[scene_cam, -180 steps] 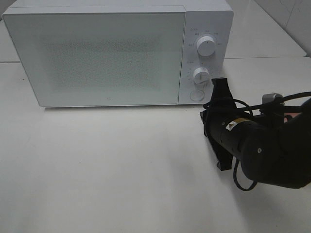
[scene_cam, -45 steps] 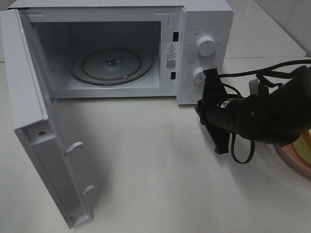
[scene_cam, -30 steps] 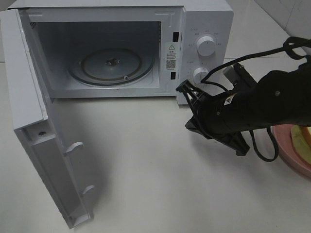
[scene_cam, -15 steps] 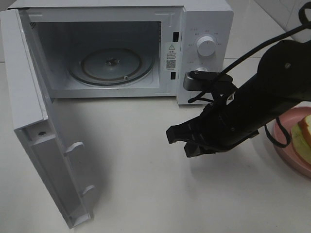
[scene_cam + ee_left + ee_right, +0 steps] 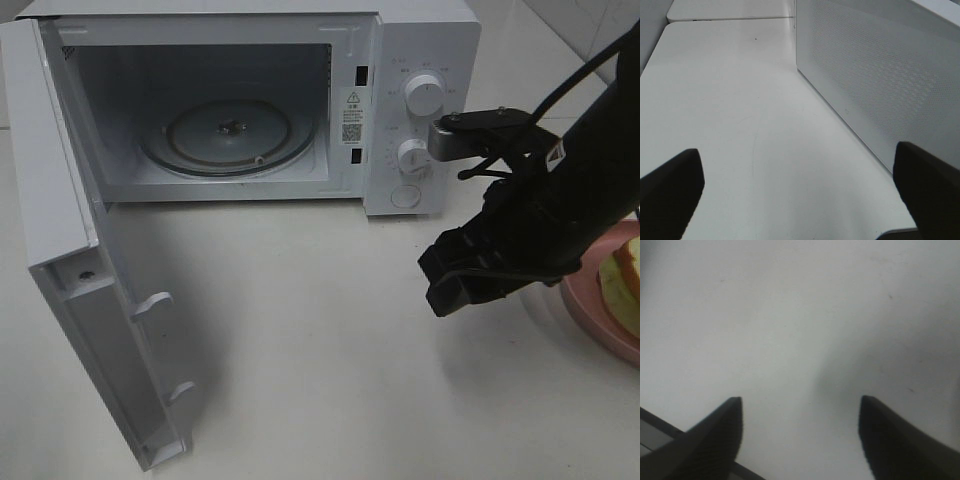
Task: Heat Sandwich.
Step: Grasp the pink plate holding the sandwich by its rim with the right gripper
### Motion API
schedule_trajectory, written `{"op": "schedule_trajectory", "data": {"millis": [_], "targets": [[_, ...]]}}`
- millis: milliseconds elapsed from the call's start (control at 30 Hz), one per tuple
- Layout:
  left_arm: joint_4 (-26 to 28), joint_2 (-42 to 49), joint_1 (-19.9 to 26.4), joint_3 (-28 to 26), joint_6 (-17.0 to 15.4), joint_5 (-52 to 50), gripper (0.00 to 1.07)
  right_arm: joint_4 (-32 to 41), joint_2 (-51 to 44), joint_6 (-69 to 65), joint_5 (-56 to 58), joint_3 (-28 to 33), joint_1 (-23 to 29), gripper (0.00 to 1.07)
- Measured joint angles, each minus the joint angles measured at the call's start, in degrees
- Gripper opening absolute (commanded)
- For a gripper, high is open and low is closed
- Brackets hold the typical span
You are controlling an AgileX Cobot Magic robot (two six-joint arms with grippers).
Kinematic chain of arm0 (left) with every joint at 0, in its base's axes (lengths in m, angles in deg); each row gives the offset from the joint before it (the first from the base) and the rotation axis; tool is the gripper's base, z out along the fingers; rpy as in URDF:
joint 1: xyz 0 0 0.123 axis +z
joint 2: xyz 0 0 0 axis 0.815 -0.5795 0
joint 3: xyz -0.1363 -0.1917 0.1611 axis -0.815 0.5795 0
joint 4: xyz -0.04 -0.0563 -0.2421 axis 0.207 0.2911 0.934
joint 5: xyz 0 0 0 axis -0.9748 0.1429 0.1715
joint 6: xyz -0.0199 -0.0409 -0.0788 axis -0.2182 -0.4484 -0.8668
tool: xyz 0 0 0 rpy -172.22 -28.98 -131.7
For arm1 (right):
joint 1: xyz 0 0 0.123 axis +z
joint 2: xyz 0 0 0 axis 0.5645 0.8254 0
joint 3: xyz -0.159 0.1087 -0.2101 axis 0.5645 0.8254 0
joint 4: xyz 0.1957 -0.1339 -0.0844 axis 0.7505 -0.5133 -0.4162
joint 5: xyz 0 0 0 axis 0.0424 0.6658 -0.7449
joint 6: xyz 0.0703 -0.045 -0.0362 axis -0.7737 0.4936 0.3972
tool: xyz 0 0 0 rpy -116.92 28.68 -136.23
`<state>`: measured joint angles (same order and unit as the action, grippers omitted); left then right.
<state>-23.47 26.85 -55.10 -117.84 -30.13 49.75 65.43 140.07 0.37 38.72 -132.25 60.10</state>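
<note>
Right wrist view: right tool (image 5: 800, 407) spread, nothing between the fingers, hovering above bare desk (image 5: 790, 315). Left tool (image 5: 799, 195) spread wide, empty, near the microwave (image 5: 880, 85). Exterior high: sandwich (image 5: 622, 285) sits on pink plate (image 5: 590, 315) at the frame's right edge.

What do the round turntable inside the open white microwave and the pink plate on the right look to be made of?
The round turntable looks like clear, glossy glass: see-through, with glints along its rim. The pink plate is smooth and faintly shiny: plastic or glazed ceramic, I cannot tell which.
</note>
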Motion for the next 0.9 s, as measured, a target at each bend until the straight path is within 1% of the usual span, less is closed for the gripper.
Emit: {"op": "schedule_trajectory", "data": {"millis": [33,100,133,267,400,433,567,600,667,733,900], "targets": [[0.0,0.0,0.0,0.0,0.0,0.0,0.98,0.0,0.0,0.0,0.0,0.0,0.0,0.89],[0.0,0.0,0.0,0.0,0.0,0.0,0.98,-1.3,-0.3,0.0,1.1,-0.1,-0.9,1.0],[0.0,0.0,0.0,0.0,0.0,0.0,0.98,-2.2,-0.4,0.0,3.1,-0.1,-1.7,1.03],[0.0,0.0,0.0,0.0,0.0,0.0,0.98,-4.3,-0.4,-0.2,6.8,-0.1,-3.5,1.02],[0.0,0.0,0.0,0.0,0.0,0.0,0.98,-5.8,-0.4,-1.5,8.3,-0.1,-5.4,1.01],[0.0,0.0,0.0,0.0,0.0,0.0,0.98,-7.3,-0.4,-2.9,8.3,-0.1,-6.9,1.01],[0.0,0.0,0.0,0.0,0.0,0.0,0.98,-9.8,-0.4,-4.9,8.3,-0.1,-9.1,1.0],[0.0,0.0,0.0,0.0,0.0,0.0,0.98,-11.2,-0.4,-5.6,8.3,-0.1,-10.7,1.0],[0.0,0.0,0.0,0.0,0.0,0.0,0.98,-11.5,-0.4,-5.8,8.3,-0.1,-11.3,0.99],[0.0,0.0,0.0,0.0,0.0,0.0,0.98,-12.3,-0.3,-6.1,8.0,-0.1,-13.1,0.99],[0.0,0.0,0.0,0.0,0.0,0.0,0.98,-13.5,0.8,-6.2,6.2,-0.2,-14.1,0.97]]}}
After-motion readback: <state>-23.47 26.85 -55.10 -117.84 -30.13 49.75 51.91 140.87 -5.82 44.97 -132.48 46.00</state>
